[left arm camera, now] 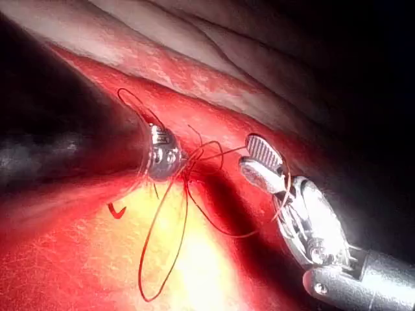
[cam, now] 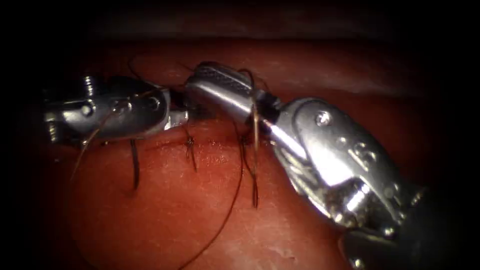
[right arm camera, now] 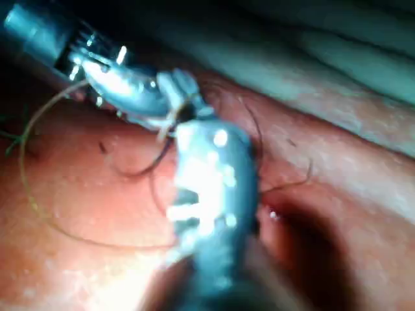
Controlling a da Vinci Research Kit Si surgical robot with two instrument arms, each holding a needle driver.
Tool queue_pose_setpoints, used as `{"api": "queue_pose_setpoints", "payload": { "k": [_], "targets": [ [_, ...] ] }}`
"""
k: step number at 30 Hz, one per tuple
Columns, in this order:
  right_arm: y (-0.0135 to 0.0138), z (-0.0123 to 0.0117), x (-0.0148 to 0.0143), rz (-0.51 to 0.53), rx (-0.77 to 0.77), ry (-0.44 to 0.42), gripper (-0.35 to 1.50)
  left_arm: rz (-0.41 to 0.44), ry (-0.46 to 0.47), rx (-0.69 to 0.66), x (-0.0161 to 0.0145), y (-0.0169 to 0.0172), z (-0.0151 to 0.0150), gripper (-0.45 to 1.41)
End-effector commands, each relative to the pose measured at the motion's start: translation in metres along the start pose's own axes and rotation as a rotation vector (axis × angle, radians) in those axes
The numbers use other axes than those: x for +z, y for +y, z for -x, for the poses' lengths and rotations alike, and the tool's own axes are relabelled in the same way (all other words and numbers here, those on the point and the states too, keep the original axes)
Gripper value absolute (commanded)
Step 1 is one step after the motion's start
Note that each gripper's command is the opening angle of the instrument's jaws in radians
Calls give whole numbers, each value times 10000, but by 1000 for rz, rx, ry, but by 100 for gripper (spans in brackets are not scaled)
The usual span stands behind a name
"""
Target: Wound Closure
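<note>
My right tool [cam: 194, 80] comes in from the lower right with its jaws open and nothing between them; the ribbed jaw face shows in the left wrist view [left arm camera: 248, 154]. Dark thread [cam: 255, 117] is wound round it just behind the jaws and trails down over the tissue [cam: 165, 225] in a long curve. My left tool [cam: 177, 119] lies at the left, its narrow tip shut on the thread and almost touching the right jaws. In the left wrist view the strands gather at that tip [left arm camera: 176, 162], and a loop of thread [left arm camera: 155, 259] lies on the tissue.
Tied stitches [cam: 190, 147] with short cut ends [cam: 135, 170] cross the closed cut below both tools. A ridge of paler tissue [left arm camera: 214, 78] rises behind the wound. The right tool's wide wrist [cam: 345, 165] takes up the lower right.
</note>
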Motion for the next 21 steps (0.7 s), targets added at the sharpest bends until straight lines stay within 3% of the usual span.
{"api": "queue_pose_setpoints", "payload": {
  "k": [1,6,15,18,19,21],
  "targets": [
    [3,5,12,23,8,11,86,-1,-9,22,7,4,-3,-35],
    [13,8,12,113,-12,1,86,9,-12,42,1,18,-9,-35],
    [46,21,4,291,-65,-139,65,40,-12,58,-26,26,-6,-35],
    [57,29,3,301,-85,-182,63,39,-13,60,-33,23,-4,-35],
    [67,36,8,249,-106,-250,68,37,-13,61,-37,20,-3,-35],
    [71,39,9,199,-101,-259,73,36,-14,61,-38,18,-3,-35]
  ]
}}
